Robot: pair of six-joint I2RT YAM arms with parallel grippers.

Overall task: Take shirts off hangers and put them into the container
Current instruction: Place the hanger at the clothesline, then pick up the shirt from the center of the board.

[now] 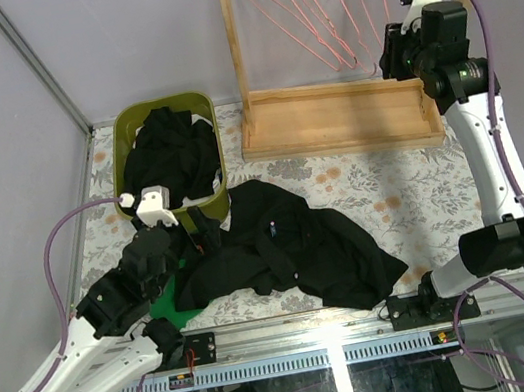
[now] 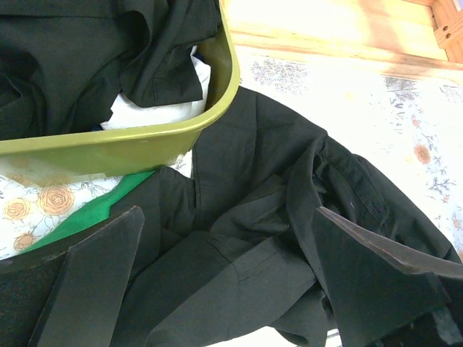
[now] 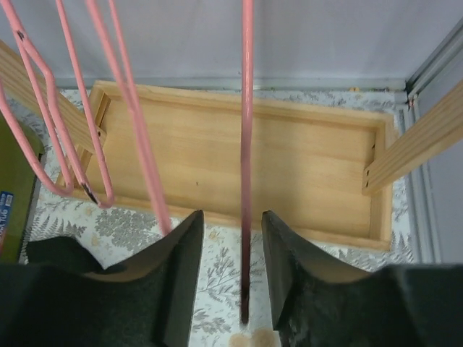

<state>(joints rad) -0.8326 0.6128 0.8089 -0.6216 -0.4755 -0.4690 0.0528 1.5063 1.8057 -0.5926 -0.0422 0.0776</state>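
Observation:
One black shirt lies crumpled on the table beside the olive-green container. Inside the container are another black shirt and a white shirt. My left gripper hovers open well above the table shirt, holding nothing. Bare pink hangers hang on the rack. My right gripper is up among them, jaws slightly apart, with one pink hanger wire between the fingers and a gap on each side.
The wooden rack base stands at the back right, its posts rising beside the hangers. A green cloth lies partly under the shirt near the container. The table has a floral cover and grey walls close around it.

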